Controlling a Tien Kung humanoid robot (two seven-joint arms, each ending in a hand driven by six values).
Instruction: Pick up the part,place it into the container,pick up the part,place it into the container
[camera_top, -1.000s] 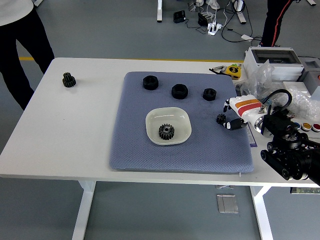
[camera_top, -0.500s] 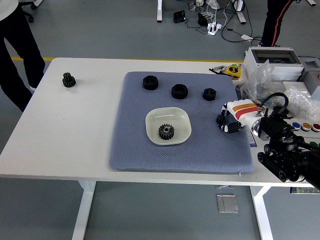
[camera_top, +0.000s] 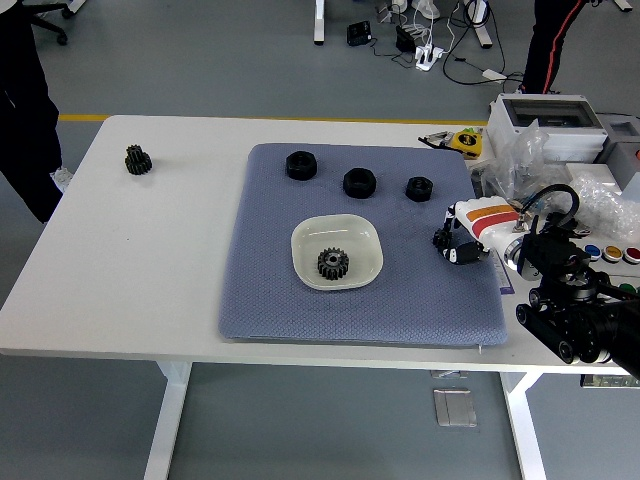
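Observation:
A white bowl (camera_top: 365, 240) sits in the middle of the blue-grey mat (camera_top: 270, 300) and holds a black gear (camera_top: 333, 263). My right hand (camera_top: 452, 243), white with an orange stripe, rests on the mat's right side, and its fingers are curled around a small black part (camera_top: 441, 238). Three black nut-like parts lie along the mat's far side: left (camera_top: 301, 164), middle (camera_top: 359, 182) and right (camera_top: 419, 188). Another black gear (camera_top: 138, 160) lies on the bare table at the far left. My left hand is out of view.
A grey box (camera_top: 545, 118), plastic bags (camera_top: 515, 155), a yellow tape measure (camera_top: 466, 142) and coloured buttons (camera_top: 610, 254) crowd the table's right edge. A person's dark leg (camera_top: 25, 110) stands at the far left corner. The white table (camera_top: 130, 260) is bare left of the mat except for the black gear.
My right hand moved slightly left and its fingers closed from spread to curled around the small black part. The person at the far left stepped further out of the picture.

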